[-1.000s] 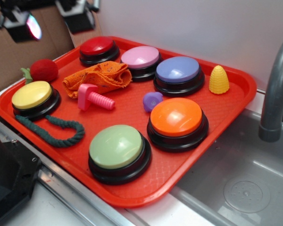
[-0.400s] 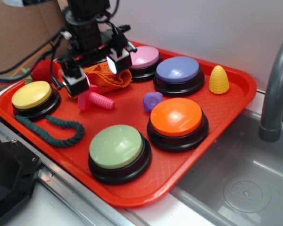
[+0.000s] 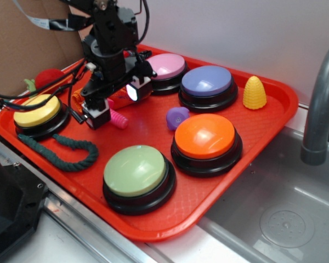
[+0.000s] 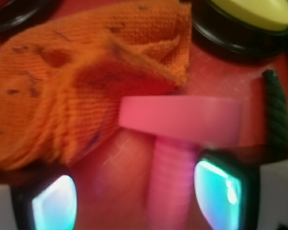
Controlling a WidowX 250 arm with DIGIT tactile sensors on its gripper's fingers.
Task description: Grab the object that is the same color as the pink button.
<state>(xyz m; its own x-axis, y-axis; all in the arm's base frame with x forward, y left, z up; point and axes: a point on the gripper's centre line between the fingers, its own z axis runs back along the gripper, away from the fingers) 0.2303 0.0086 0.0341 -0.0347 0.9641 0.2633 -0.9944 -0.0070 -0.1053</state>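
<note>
The pink toy bolt (image 3: 119, 119) lies on the red tray (image 3: 148, 131), just in front of the orange cloth (image 3: 77, 96). My gripper (image 3: 116, 107) is down over the bolt with its jaws open, one finger on each side. In the wrist view the bolt's blocky head (image 4: 180, 117) lies crosswise and its ribbed shaft runs down between my fingertips (image 4: 221, 191), closer to the right one. My gripper (image 4: 134, 201) is not closed on it. The pale pink button (image 3: 165, 66) stands at the back of the tray, to the right of my arm.
On the tray are a yellow button (image 3: 37, 109), green rope (image 3: 60, 150), green button (image 3: 134, 171), orange button (image 3: 204, 137), purple button (image 3: 206, 81), purple lump (image 3: 177, 117), yellow corn (image 3: 254, 92) and red ball (image 3: 49, 78). A sink (image 3: 274, 213) and faucet (image 3: 318, 109) lie to the right.
My gripper has come from the back left, moved over the tray and lowered until its open fingers stand either side of the pink bolt. The bolt has shifted and turned a little.
</note>
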